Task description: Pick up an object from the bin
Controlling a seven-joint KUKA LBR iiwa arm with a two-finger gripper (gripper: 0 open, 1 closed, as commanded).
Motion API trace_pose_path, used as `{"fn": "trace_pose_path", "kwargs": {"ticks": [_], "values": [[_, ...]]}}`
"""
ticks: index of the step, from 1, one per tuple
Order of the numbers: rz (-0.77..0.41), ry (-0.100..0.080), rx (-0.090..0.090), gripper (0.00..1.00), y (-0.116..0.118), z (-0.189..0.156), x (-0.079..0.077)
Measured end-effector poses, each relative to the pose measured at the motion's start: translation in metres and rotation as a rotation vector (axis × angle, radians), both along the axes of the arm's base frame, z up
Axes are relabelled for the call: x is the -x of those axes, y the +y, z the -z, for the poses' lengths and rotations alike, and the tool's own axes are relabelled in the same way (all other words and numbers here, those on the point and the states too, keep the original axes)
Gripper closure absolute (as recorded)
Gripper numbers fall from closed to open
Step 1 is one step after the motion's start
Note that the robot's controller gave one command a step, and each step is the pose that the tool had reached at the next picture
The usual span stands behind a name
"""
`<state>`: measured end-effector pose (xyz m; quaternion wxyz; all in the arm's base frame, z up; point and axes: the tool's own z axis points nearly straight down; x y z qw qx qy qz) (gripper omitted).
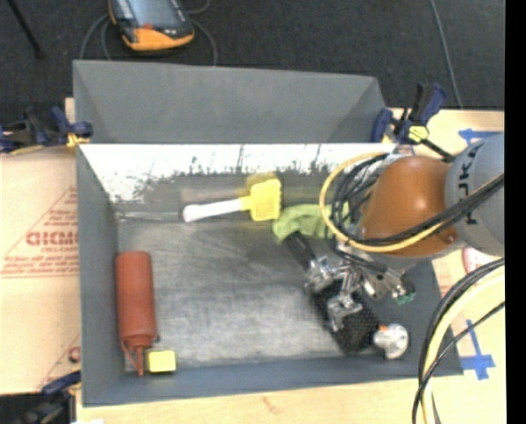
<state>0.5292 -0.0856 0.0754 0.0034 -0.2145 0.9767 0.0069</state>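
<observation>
In the camera view, we saw the gripper (341,297) low over the front right corner of the bin (228,113). It was directly above a black textured thing (358,332) that lay slantwise on the floor, just beside a silver-white round piece (391,340). Whether the gripper was spread or pressed together we could not tell. We judged the black textured thing to be light and somewhat pliant, with a rough face unlikely to slip. A hold across its narrow width, near the middle, seemed soundest. A green rag (296,223) lay just behind the gripper, a white-handled brush (245,203) by the back wall, and a red bottle (134,294) along the left wall.
</observation>
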Motion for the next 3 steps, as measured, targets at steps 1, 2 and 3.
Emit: {"fn": "trace_pose_path", "kwargs": {"ticks": [1, 2, 3], "values": [[0.0, 0.0, 0.0, 1.0, 0.0, 0.0, 0.0], [-0.001, 0.0, 0.016, 1.0, -0.023, -0.116, 0.013], [0.0, 0.0, 0.015, 0.0, -0.022, -0.116, 0.013]]}}
